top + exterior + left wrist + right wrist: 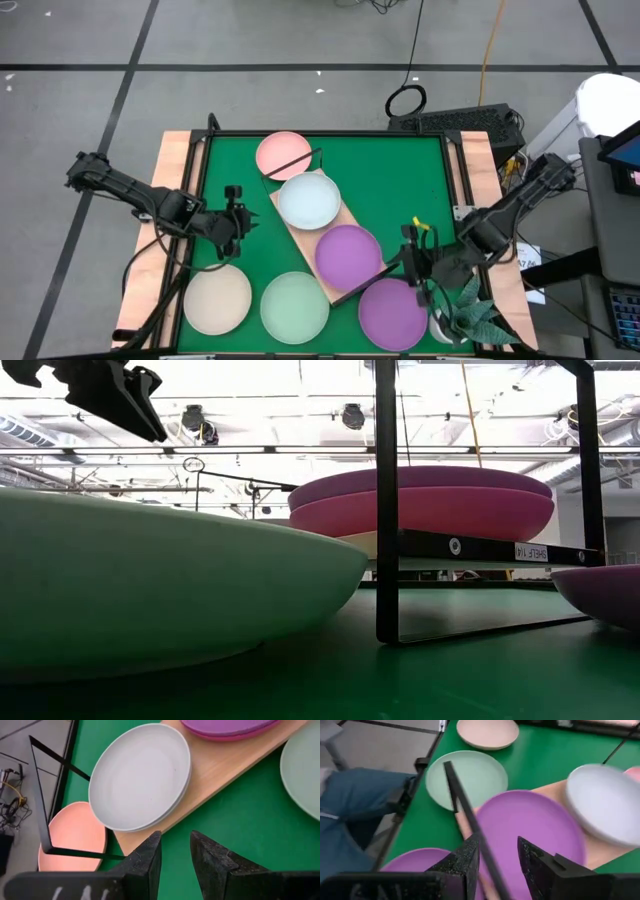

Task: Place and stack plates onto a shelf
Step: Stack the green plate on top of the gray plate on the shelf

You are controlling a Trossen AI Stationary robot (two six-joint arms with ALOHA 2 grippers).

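Observation:
The light wood shelf [300,240] lies slantwise on the green mat, with black wire frames at its ends. A pale blue plate [308,200] and a purple plate [348,255] rest on it; the purple one lies on a magenta plate [420,515]. A salmon pink plate [283,155], a beige plate [217,298], a mint green plate [295,307] and another purple plate [393,313] rest on the mat. My left gripper [235,225] is open and empty, left of the shelf. My right gripper [412,262] is open at the shelf's near right end. My right gripper has its two fingers [465,865] on either side of the shelf's black wire bar [470,827], which runs down between them in the right wrist view. Whether a finger touches the bar, I cannot tell.
A potted plant [470,310] stands at the table's near right corner, close behind my right gripper. A person's blue-clad leg [360,795] shows beyond the table's edge. Bare mat lies at the far right [400,170].

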